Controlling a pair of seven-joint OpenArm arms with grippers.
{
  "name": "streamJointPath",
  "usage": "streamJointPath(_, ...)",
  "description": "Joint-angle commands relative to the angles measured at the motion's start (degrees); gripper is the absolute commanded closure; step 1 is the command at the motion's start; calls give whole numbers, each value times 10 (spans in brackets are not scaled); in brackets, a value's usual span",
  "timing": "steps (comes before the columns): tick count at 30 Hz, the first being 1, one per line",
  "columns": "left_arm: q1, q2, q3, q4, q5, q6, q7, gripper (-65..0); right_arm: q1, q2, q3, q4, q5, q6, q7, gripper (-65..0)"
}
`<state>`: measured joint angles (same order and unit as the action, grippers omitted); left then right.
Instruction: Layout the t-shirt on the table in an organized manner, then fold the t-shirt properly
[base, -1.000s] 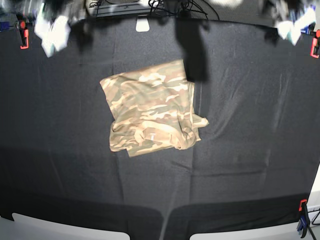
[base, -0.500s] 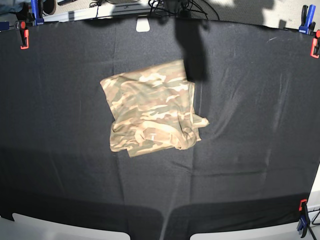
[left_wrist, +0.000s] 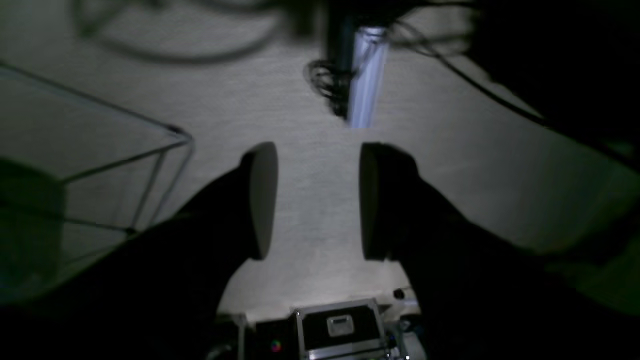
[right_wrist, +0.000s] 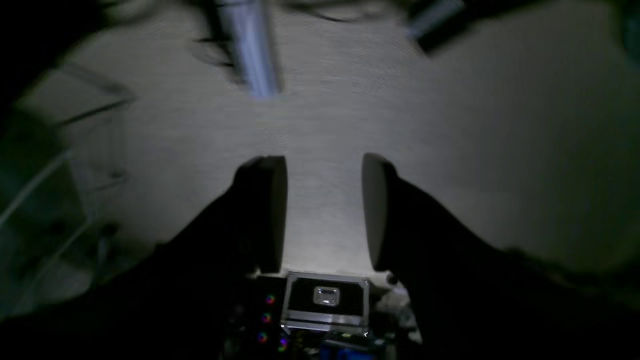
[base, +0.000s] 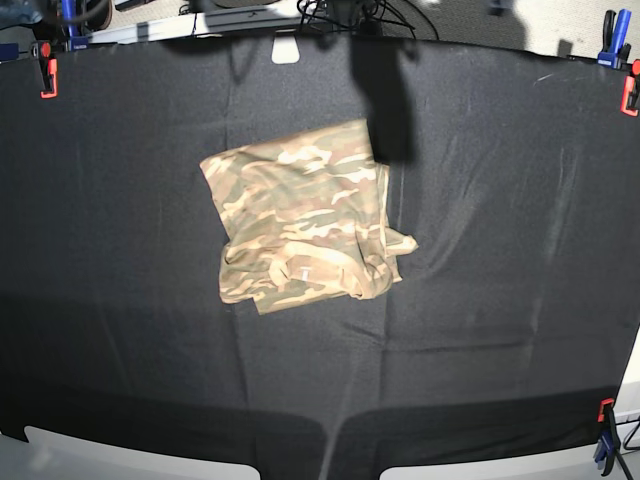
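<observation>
Overhead, left claw (left_wrist: 312, 200) agape, empty.

bare table (base: 520, 250) all around t-shirt (base: 305, 215)

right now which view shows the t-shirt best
The base view: the t-shirt lies folded in a compact bundle mid-table, fully visible. Both wrist views show none of it, only open jaws against a pale blurred background.

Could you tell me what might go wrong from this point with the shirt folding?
1. The t-shirt lies bunched in a rough square on the table, layers overlapping near its right corner; a pinch there may lift several layers together.
2. Both grippers, left and right, stand open facing away from the cloth, so neither wrist view shows the shirt for aiming.
</observation>
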<state>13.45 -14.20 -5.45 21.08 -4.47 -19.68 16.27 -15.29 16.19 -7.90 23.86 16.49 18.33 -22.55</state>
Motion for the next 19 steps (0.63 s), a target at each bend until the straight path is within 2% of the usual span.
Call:
streamJointPath(1,3,-9,-1,2,-1,1,0,-245,5,3,0,-2,5,3,3,-240)
streamJointPath(5,2,-9,-1,17,-1,5,-12,-236,18,-2,0,-2,6,10,48,-240)
streamJointPath(8,-3,-3,-1,28,0,32,-2,-183,14,-7,0,-3,7,26,92,-240)
streamJointPath(19,-3,25,-1,31,0,34,-9,-176,9,-13,0,-2,6,44,103,-240)
